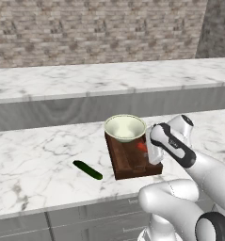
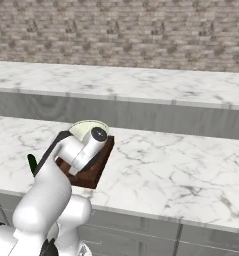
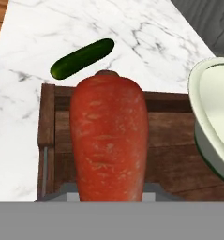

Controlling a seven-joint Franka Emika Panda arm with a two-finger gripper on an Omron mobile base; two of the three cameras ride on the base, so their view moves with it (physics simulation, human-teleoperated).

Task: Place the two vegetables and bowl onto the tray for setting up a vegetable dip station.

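Gripper [image 1: 144,148] closed partway on the carrot [image 3: 108,140], held over the wooden tray [image 1: 132,162]. Bowl [image 1: 125,127] sits on the tray's far end; cucumber [image 1: 87,170] lies on the marble counter [image 1: 34,160] beside it.

White marble counter [image 1: 34,160] carries the dark wooden tray [image 1: 128,164] near its front edge; the green cucumber [image 1: 87,170] lies directly on the marble, apart from the tray.

Hand view: we see the carrot [image 3: 108,140] cover the end effector's fingertips; the bowl [image 3: 214,122] runs off the right edge. Right base view: the arm hides most of the tray [image 2: 98,167] and cucumber [image 2: 32,162].
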